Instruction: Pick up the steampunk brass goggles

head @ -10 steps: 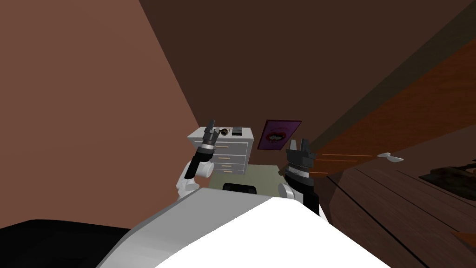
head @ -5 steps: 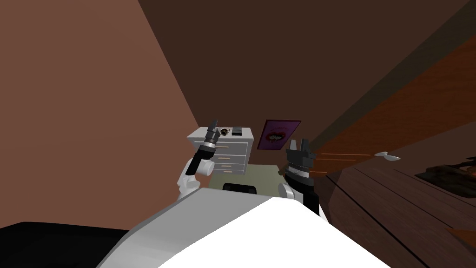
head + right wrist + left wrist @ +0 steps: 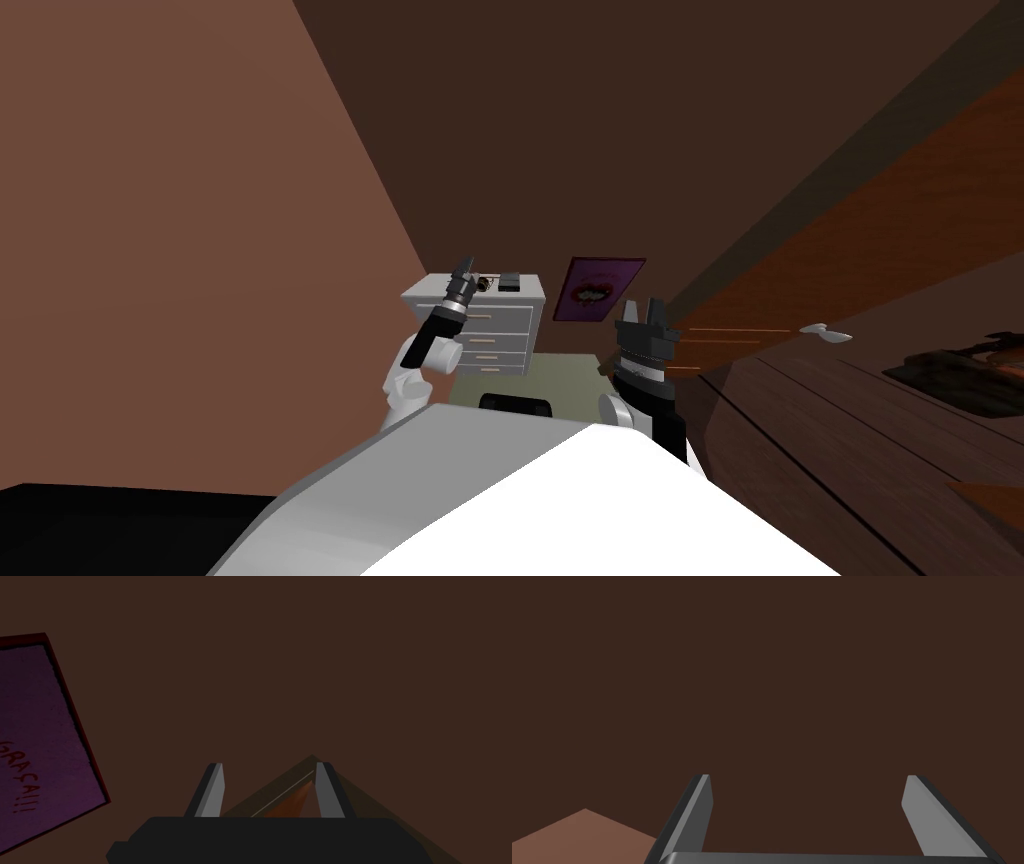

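Note:
The goggles [image 3: 488,283] are a small brass object lying on top of a light grey chest of drawers [image 3: 500,325] against the far wall. My left gripper [image 3: 463,270] is held up over the chest's top, just left of the goggles and not touching them. In the left wrist view that gripper [image 3: 807,777] is open, with nothing between its fingers. My right gripper [image 3: 641,308] is raised to the right of the chest, and in the right wrist view it [image 3: 268,765] stands open with nothing between its fingers.
A small black box [image 3: 510,281] sits on the chest just right of the goggles. A purple framed picture [image 3: 598,290] hangs on the wall beside the chest. A long dark wooden piece of furniture [image 3: 850,400] runs along the right. A pale green rug [image 3: 560,375] lies before the chest.
My left arm has reached forward and to the right, bringing its gripper closer to the goggles. The right arm has stayed where it was.

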Controlling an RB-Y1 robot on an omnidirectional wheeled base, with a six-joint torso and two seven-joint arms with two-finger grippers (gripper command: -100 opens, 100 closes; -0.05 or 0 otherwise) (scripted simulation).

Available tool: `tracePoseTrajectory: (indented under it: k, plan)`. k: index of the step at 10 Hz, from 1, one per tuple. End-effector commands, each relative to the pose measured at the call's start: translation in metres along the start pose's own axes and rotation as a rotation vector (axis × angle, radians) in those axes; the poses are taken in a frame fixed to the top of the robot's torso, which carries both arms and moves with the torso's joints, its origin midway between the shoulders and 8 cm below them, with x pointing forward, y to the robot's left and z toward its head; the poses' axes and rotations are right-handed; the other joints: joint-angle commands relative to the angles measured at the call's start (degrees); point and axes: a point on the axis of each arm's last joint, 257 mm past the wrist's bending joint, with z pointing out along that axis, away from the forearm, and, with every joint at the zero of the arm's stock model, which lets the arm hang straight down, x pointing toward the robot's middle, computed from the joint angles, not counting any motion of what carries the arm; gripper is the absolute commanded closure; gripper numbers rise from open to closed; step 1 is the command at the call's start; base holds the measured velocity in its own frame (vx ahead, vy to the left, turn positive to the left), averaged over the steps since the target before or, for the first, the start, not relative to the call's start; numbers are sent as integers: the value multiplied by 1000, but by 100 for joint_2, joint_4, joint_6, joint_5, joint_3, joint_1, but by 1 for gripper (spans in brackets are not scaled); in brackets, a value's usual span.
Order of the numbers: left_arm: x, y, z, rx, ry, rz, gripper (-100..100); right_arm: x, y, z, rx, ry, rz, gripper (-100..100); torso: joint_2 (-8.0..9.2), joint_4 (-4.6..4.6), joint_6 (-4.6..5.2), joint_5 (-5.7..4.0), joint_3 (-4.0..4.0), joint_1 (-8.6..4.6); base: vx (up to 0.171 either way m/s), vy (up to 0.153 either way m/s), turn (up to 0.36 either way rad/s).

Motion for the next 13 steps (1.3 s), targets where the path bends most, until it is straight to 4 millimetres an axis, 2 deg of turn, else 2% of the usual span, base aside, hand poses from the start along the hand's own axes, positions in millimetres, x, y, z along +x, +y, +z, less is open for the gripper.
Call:
tracePoseTrajectory:
  k: [1,2,4,5,7,8,10,11,13]
  plan:
    - [1,8,1,-32,3,0,-100,0,0,0,0,0,0,0,0,0,0,0,0,0,2,6,2]
    - [5,2,7,-30,15,-3,-100,0,0,0,0,0,0,0,0,0,0,0,0,-1,6,10,-26]
    - [6,14,7,-77,17,-3,-100,0,0,0,0,0,0,0,-1,0,0,0,-1,1,5,9,-9]
    - [10,8,13,-74,27,-6,-100,0,0,0,0,0,0,0,0,0,-1,0,0,-1,9,11,-20]
    - [10,21,11,-124,28,-5,-100,0,0,0,0,0,0,0,-2,-1,0,0,-1,2,6,11,-10]
    - [13,14,17,-123,37,-10,-100,0,0,0,0,0,0,0,0,0,-1,0,0,0,9,11,-25]
    - [14,27,15,-173,38,-9,-100,0,0,0,0,0,0,0,-3,-1,-1,0,-2,2,9,11,-4]
    - [17,21,21,-171,45,-15,-100,0,0,0,0,0,0,0,-1,-1,-1,0,-1,0,11,12,-12]
    - [17,34,18,-224,46,-14,-100,0,0,0,0,0,0,0,-3,-1,0,0,-2,1,10,11,-9]
